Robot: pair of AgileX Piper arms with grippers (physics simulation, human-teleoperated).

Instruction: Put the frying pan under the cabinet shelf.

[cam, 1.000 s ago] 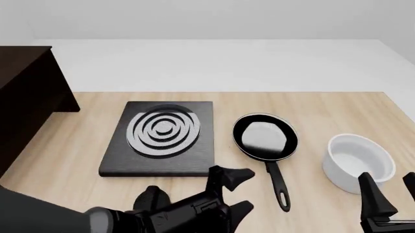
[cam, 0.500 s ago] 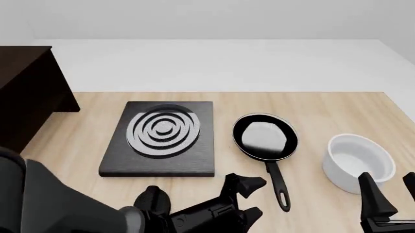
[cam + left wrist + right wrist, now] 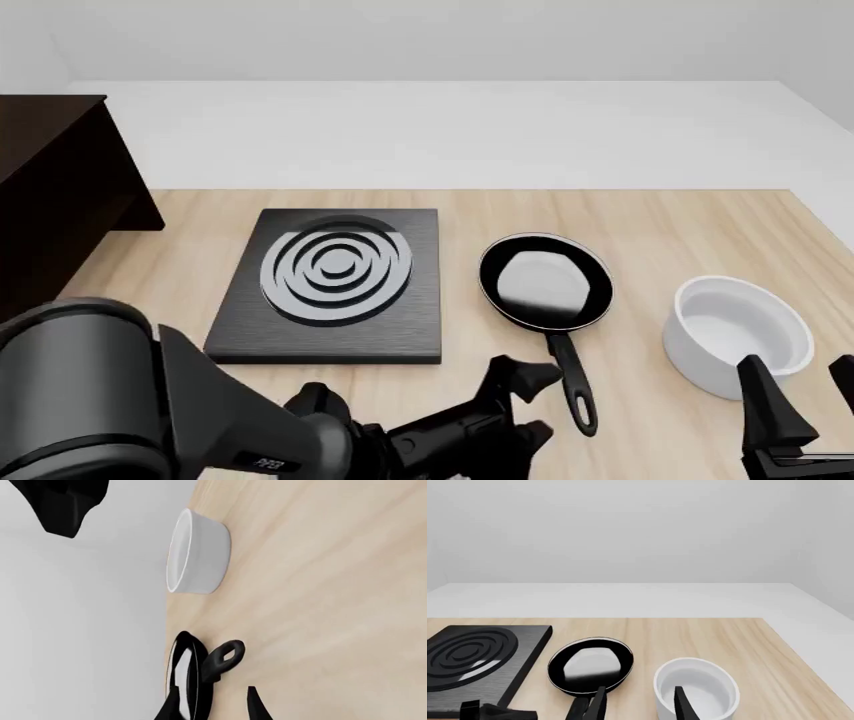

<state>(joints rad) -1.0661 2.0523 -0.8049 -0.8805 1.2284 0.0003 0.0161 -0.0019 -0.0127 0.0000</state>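
Note:
The frying pan (image 3: 545,282) is small, round and glossy black, and lies on the table right of centre with its long handle (image 3: 574,380) pointing toward the near edge. My left gripper (image 3: 531,405) is open just left of the handle's looped end, touching nothing. In the left wrist view the loop of the frying pan (image 3: 227,655) lies just ahead of the open left gripper (image 3: 212,707). My right gripper (image 3: 805,400) stands open at the near right, by the bowl. The cabinet shelf (image 3: 54,190), dark brown and boxy, stands at the far left.
A black square stove plate (image 3: 334,285) with silver rings lies between the cabinet and the pan. A white bowl (image 3: 741,335) sits to the pan's right, just ahead of my right gripper. The right wrist view shows the frying pan (image 3: 590,665) and the white bowl (image 3: 697,687) side by side.
My left gripper has slid right and toward the near edge, nearing the looped end of the pan handle, while its arm has swung into view. The right gripper and the pan have not moved.

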